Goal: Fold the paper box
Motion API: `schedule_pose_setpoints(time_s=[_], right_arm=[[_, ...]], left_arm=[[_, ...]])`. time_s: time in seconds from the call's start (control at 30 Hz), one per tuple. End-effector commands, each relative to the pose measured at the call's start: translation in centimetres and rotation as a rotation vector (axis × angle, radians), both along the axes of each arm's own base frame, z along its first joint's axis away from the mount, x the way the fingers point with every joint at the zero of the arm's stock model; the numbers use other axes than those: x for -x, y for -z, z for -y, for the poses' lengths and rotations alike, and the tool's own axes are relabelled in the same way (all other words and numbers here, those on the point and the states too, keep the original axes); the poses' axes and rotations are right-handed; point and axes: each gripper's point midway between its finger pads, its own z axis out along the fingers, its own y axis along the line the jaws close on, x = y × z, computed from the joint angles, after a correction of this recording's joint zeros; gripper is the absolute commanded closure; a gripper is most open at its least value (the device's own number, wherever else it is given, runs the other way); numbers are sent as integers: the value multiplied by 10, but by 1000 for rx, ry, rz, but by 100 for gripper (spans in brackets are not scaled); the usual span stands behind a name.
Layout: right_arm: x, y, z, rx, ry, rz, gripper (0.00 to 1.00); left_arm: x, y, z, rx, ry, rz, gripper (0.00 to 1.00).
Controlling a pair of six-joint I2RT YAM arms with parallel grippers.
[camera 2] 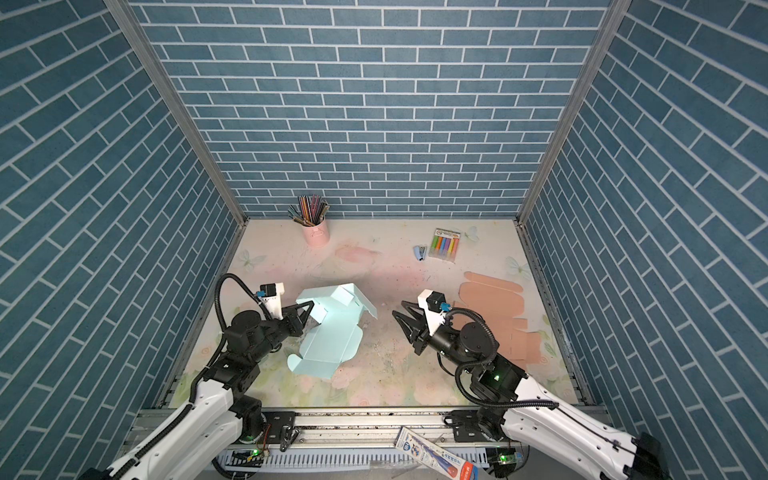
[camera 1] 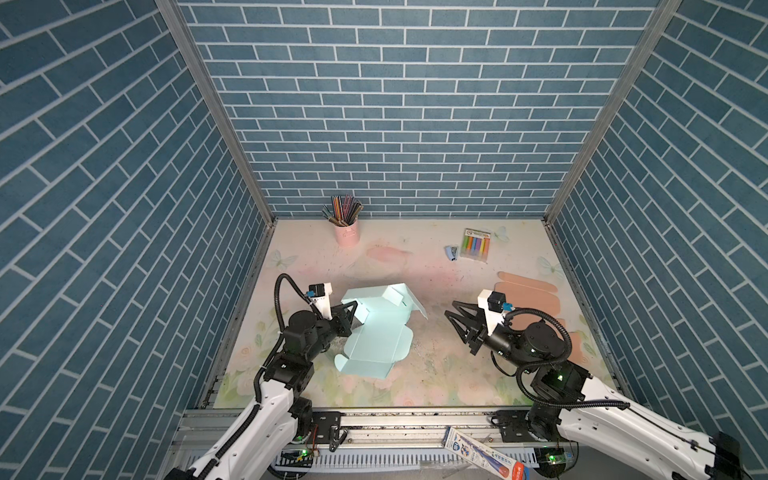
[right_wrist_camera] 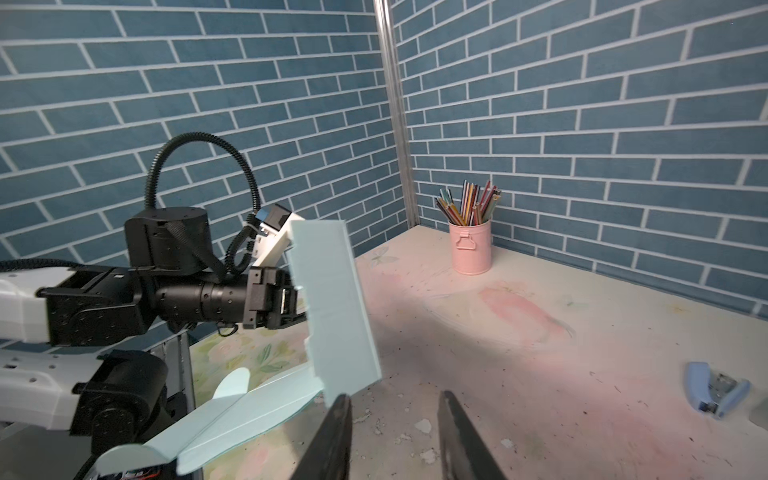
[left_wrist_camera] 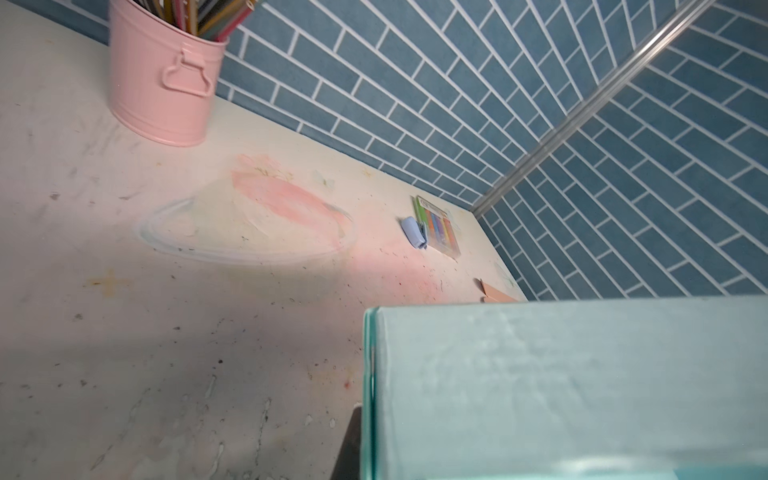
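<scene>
The light blue paper box (camera 1: 374, 336) (camera 2: 328, 336) is held partly folded above the table, left of centre. Its far end is raised into walls, and its near flaps are flat. My left gripper (camera 1: 354, 306) (camera 2: 310, 306) is shut on the box's upright left wall. In the left wrist view that wall (left_wrist_camera: 561, 386) fills the lower right of the frame, with one dark finger (left_wrist_camera: 348, 449) against its edge. My right gripper (camera 1: 451, 308) (camera 2: 400, 308) (right_wrist_camera: 395, 407) stands open to the right of the box with nothing between its fingers. In the right wrist view the raised panel (right_wrist_camera: 336, 307) stands just beyond one fingertip.
A pink bucket of pencils (camera 1: 347, 235) stands at the back left. A marker pack (camera 1: 476, 245) and a blue stapler (camera 1: 452, 252) lie at the back right. A flat orange cardboard blank (camera 1: 528, 295) lies behind the right arm. Blue brick walls enclose three sides.
</scene>
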Motion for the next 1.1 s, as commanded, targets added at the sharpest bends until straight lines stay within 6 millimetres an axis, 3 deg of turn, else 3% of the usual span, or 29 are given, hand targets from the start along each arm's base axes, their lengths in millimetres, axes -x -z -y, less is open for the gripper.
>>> schedule_pose_setpoints(time_s=[0.0,0.17,0.27,0.53,0.77,0.9,1.07], right_arm=[[4,-2,-8,7,-89,-19,57],[15,0,-36,53,-249,-22,50],[22,5,-47,68,-331,-37,41],[22,11,-58,73,-368,-47,41],[19,27,-73,122,-378,-86,48],[14,28,-77,150,-336,-71,53],[0,32,-84,197,-202,-74,48]], left_arm=[[4,-9,14,-10,101,29,100],[5,-6,17,-17,122,13,100],[7,-6,21,-15,137,12,100],[8,0,31,-26,169,-8,100],[8,2,35,-36,172,-13,100],[6,6,33,-48,155,-24,100],[1,19,23,-87,88,-65,100]])
